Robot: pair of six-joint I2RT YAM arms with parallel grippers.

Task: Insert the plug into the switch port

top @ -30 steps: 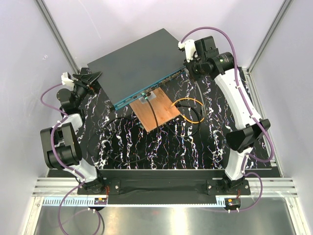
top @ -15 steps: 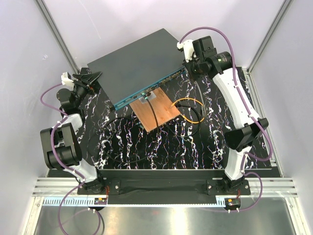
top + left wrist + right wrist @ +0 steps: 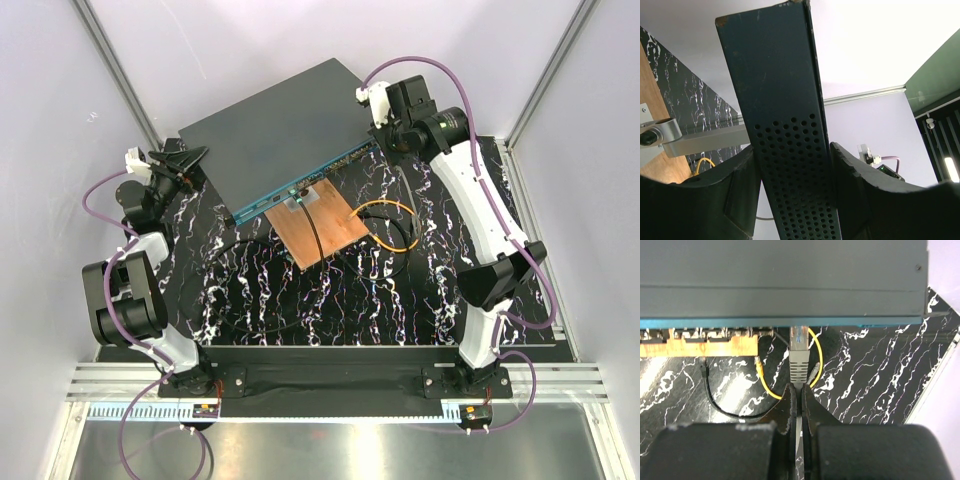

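The switch (image 3: 285, 130), a flat dark blue-grey box with a teal-edged front, is held up well above the table. My left gripper (image 3: 190, 158) is shut on its left end. In the left wrist view the perforated side panel (image 3: 785, 150) sits between my fingers (image 3: 855, 190). My right gripper (image 3: 380, 138) is at the right end of the front face. In the right wrist view it (image 3: 799, 390) is shut on the grey cable just behind the grey plug (image 3: 799, 352). The plug's clear tip reaches the teal front edge (image 3: 865, 321). I cannot tell whether it is inside a socket.
A brown wooden board (image 3: 320, 225) lies below the switch front; it also shows in the right wrist view (image 3: 700, 346). A yellow cable loop (image 3: 390, 225) and a black cable (image 3: 240, 290) lie on the black marbled table (image 3: 400, 300). White walls stand close on both sides.
My right gripper has moved a little to the left and closer to the switch front with the plug. The left arm and the switch have not moved.
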